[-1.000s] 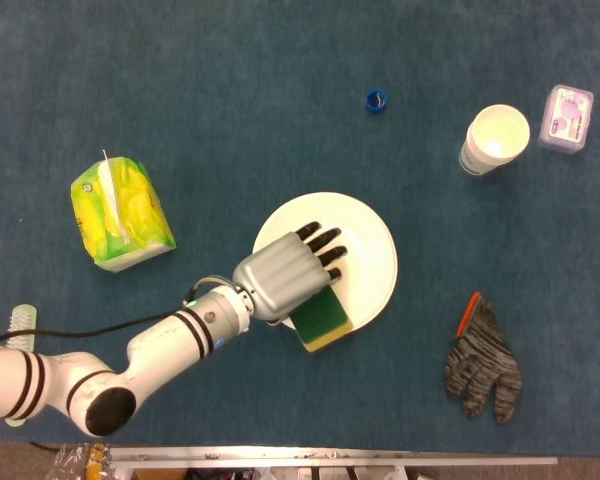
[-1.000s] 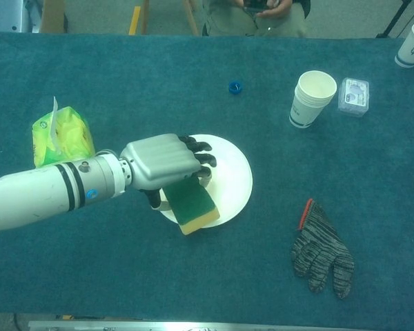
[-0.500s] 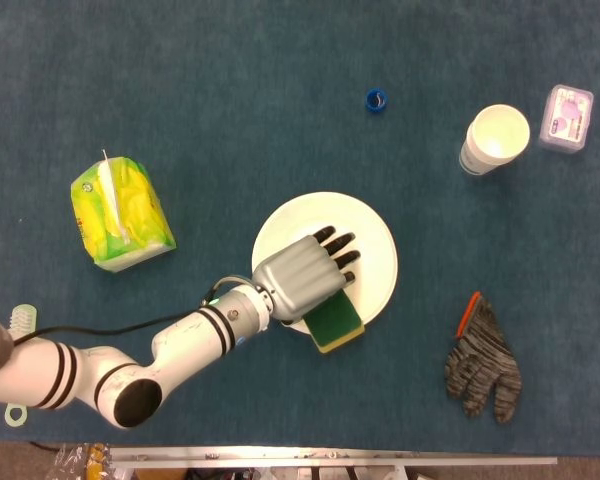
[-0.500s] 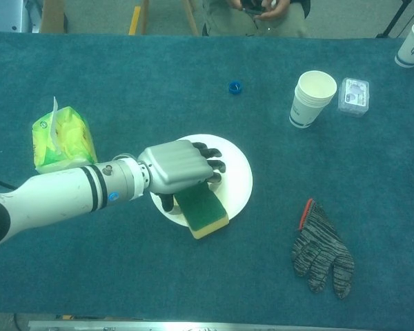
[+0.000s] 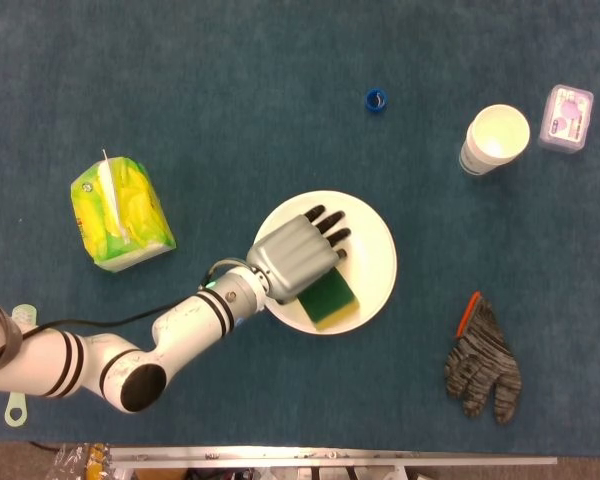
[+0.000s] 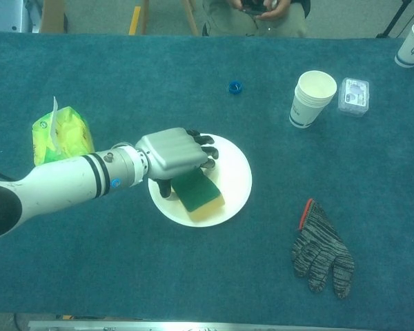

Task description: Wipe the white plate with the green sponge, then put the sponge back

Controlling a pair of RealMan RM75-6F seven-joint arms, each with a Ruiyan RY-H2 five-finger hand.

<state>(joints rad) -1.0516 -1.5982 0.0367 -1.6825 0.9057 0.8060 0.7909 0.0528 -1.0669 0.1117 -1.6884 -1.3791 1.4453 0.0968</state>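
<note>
The white plate [image 5: 372, 250] [image 6: 236, 181] lies on the blue table cloth near the middle. My left hand [image 5: 295, 257] [image 6: 172, 153] holds the green sponge [image 5: 330, 297] [image 6: 199, 193], which has a yellow underside, and presses it flat on the plate's near part. The fingers reach across the plate's left half and hide part of it. My right hand shows in neither view.
A yellow-green tissue pack [image 5: 122, 213] [image 6: 61, 136] lies to the left. A paper cup [image 5: 496, 139] [image 6: 310, 98] and a small plastic box [image 5: 566, 118] [image 6: 352, 96] sit far right, and a blue cap [image 5: 376, 100] [image 6: 235, 87] sits near the far middle. A grey glove [image 5: 481, 364] [image 6: 321, 251] lies near right.
The left hand has drawn the sponge from the plate's near rim, where it overhung, up onto the plate surface. The hand sits slightly farther back than before.
</note>
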